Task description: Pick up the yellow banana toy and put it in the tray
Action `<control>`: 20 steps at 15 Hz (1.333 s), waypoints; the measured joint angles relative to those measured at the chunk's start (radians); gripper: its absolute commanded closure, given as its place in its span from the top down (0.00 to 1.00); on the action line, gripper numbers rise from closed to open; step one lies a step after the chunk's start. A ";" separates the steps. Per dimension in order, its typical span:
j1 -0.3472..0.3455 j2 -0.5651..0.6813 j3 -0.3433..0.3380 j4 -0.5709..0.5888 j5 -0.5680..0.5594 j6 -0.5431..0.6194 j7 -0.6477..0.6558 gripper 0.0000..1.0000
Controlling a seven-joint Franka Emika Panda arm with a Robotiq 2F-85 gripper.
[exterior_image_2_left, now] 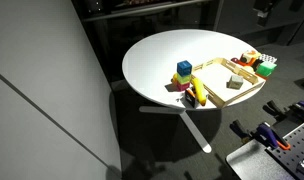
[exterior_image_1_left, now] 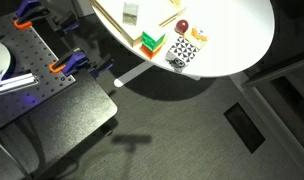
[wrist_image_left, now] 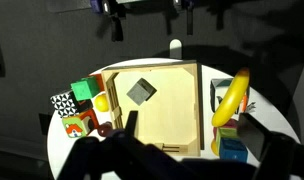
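One yellow banana toy (wrist_image_left: 230, 98) lies on a black-and-white block on the white table (exterior_image_2_left: 162, 55), just outside the tray (wrist_image_left: 172, 115) on the right of the wrist view. It's close to the rim and runs roughly along it, not in the tray yet. A blue block (wrist_image_left: 232, 150) and a yellow bit sit right by the banana's lower end. A grey block (wrist_image_left: 141, 91) is inside the tray, upper left of the floor. Green (wrist_image_left: 84, 90), patterned (wrist_image_left: 62, 103) and orange toys sit on the tray's far side, well apart from the banana.

The gripper (wrist_image_left: 187, 135) hangs above, centred more over the tray than the toy. Its jaws look spread wide and hold nothing, though it's dark and blurred down there.

Step judged: approach.
- Shift over the banana's middle.
- Turn the wrist so the fingers close across its narrow width, not along its length.
- Come straight down, staying off the blue block and the tray rim.
- Lift above the rim before crossing.
- Release on bare floor away from the grey block
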 measured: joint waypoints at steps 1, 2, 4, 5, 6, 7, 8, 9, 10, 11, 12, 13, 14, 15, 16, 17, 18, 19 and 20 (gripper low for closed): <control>0.000 -0.001 0.000 0.001 0.000 0.000 0.000 1.00; 0.000 -0.001 0.000 0.001 0.000 0.000 0.000 1.00; 0.000 -0.001 0.000 0.001 0.000 0.000 0.000 1.00; 0.000 -0.001 0.000 0.001 0.000 0.000 0.000 1.00; 0.000 -0.001 0.000 0.001 0.000 0.000 0.000 1.00; 0.000 -0.001 0.000 0.001 0.000 0.000 0.000 1.00; 0.000 -0.001 0.000 0.001 0.000 0.000 0.000 1.00; 0.000 -0.001 0.000 0.001 0.000 0.000 0.000 1.00; 0.000 -0.001 0.000 0.001 0.000 0.000 0.000 1.00; 0.000 -0.001 0.000 0.001 0.000 0.000 0.000 1.00; 0.000 -0.001 0.000 0.001 0.000 0.000 0.000 1.00; 0.000 -0.001 0.000 0.001 0.000 0.000 0.000 1.00; 0.000 -0.001 0.000 0.001 0.000 0.000 0.000 1.00; 0.000 -0.001 0.000 0.001 0.000 0.000 0.000 1.00; 0.001 -0.001 -0.001 0.000 0.000 0.000 0.000 1.00; 0.002 0.001 -0.002 -0.001 0.000 0.000 0.000 1.00; 0.004 0.003 -0.002 -0.002 0.000 0.001 0.000 1.00; 0.005 0.007 -0.002 -0.004 0.000 0.003 0.000 1.00; 0.006 0.013 -0.002 -0.005 0.000 0.007 0.000 1.00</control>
